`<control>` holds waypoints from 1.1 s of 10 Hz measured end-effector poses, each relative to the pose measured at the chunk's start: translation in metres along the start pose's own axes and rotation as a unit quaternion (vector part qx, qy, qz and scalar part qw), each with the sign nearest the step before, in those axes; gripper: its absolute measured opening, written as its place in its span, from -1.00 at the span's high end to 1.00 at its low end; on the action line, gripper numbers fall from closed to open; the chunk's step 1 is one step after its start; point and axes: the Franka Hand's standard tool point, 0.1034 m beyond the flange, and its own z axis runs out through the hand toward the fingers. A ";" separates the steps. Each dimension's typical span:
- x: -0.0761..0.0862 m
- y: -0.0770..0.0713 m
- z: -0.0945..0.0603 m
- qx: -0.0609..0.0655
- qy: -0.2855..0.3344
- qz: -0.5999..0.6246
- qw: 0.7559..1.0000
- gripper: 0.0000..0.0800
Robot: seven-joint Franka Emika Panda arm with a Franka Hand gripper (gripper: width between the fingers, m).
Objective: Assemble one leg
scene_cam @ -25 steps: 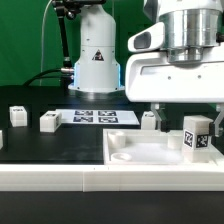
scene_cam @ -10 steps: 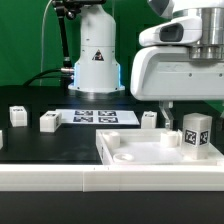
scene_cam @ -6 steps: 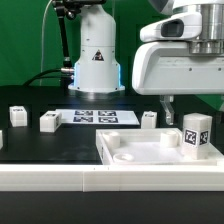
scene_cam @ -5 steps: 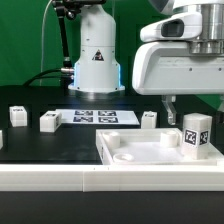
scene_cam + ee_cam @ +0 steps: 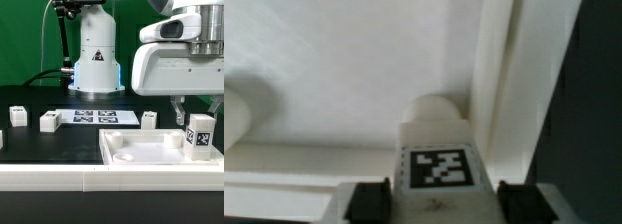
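Observation:
A leg (image 5: 201, 137), a small white post with a black-and-white tag, stands upright at the right end of the white tray (image 5: 140, 152). My gripper (image 5: 200, 113) hangs right above it, fingers down on either side of its top. In the wrist view the leg (image 5: 441, 150) sits between my two dark fingers (image 5: 367, 200), which press on its sides; the gripper (image 5: 441, 202) is shut on it. The tray's floor and raised rim (image 5: 518, 80) lie beneath. Whether the leg's foot rests on the tray is hidden.
Four more white legs stand on the black table (image 5: 17, 116), (image 5: 48, 121), (image 5: 148, 118). The marker board (image 5: 105, 117) lies flat behind them. The arm's base (image 5: 97, 55) stands at the back. A white ledge (image 5: 60, 180) runs along the front.
My gripper and the leg in it have shifted a little toward the exterior view's right, the gripper also slightly up. The tray has turned a little. The other legs have not moved.

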 end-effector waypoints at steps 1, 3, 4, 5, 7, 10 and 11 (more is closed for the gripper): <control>0.000 0.000 0.000 0.000 0.000 0.006 1.000 0.28; 0.000 0.000 0.000 0.001 0.000 0.029 1.000 0.28; 0.000 0.000 0.000 0.003 0.002 0.102 0.995 0.27; 0.001 0.002 0.000 0.006 0.008 0.179 0.984 0.27; 0.002 -0.001 0.001 0.010 0.009 0.312 0.950 0.27; 0.006 -0.009 0.001 0.016 0.007 0.469 0.883 0.27; 0.007 -0.010 0.001 0.016 0.006 0.513 0.858 0.27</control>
